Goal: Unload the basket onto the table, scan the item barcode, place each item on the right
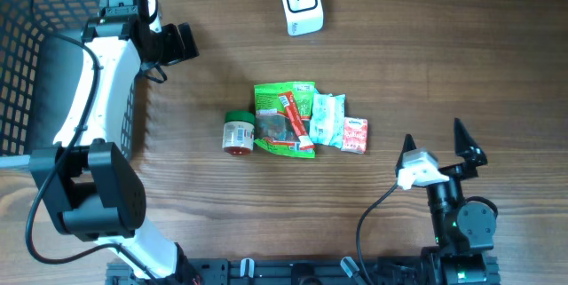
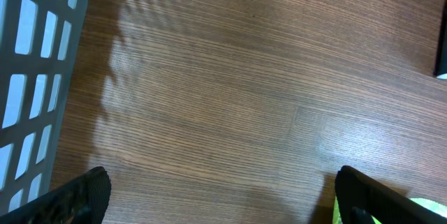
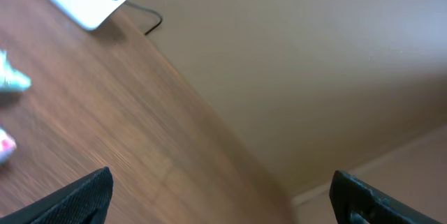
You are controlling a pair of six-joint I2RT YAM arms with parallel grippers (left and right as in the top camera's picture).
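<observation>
**Spotter:** Where's the item?

**Operator:** I count 5 clustered mid-table point(image 1: 444, 54): a jar point(image 1: 238, 132) with a green lid, a green packet point(image 1: 282, 121) touching it, a red stick packet across that, a pale packet point(image 1: 328, 118), and a pink packet point(image 1: 355, 134) at the end. None is lifted. The scanner point(image 1: 301, 3) sits well apart, at the far edge.

**Spotter:** Your grippers?

**Operator:** Both are released, jaws wide, nothing between them. My left gripper point(image 1: 187, 43) hovers near the basket point(image 1: 18, 72). My right gripper point(image 1: 434, 134) is near the pink packet.

**Spotter:** Which step?

**Operator:** The very end, I'd say: withdrawing my right arm. Next I'd draw the right gripper back and close it empty, away from the items. I can't see any barcode.
</observation>
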